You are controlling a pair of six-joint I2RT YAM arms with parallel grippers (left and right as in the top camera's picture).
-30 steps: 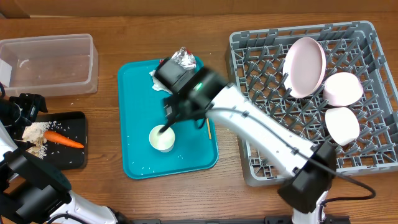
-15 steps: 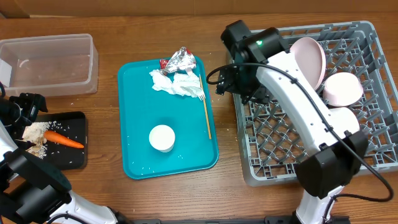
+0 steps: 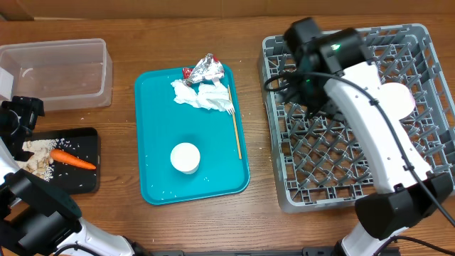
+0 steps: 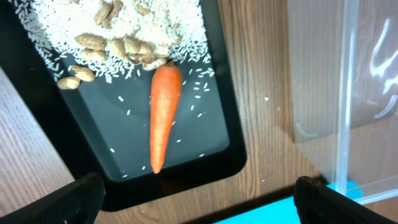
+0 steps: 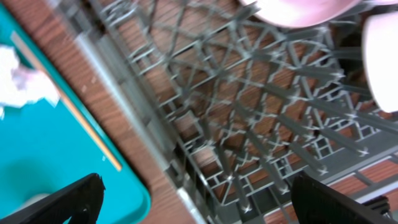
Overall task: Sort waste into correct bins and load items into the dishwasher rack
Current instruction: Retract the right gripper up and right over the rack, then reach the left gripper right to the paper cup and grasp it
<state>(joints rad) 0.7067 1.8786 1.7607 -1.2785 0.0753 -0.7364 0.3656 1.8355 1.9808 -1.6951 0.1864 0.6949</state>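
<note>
Overhead: right gripper (image 5: 202,202) spread, empty, above rack (image 3: 320,163).
Left gripper (image 4: 199,202): spread, empty (over carrot (image 4: 163,112)).
Risk: my arm may knock the bowl (image 3: 399,99).

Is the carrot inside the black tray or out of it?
Inside. The carrot lies flat on the black tray floor, thick end against the rice pile.

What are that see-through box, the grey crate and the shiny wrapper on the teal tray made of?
The box looks like clear, glossy plastic: the table shows through it. The crate looks like moulded grey plastic, matte, with a lattice floor and pegs. The wrapper seems to be thin metallic foil: crinkled, silver and red, catching light.
</note>
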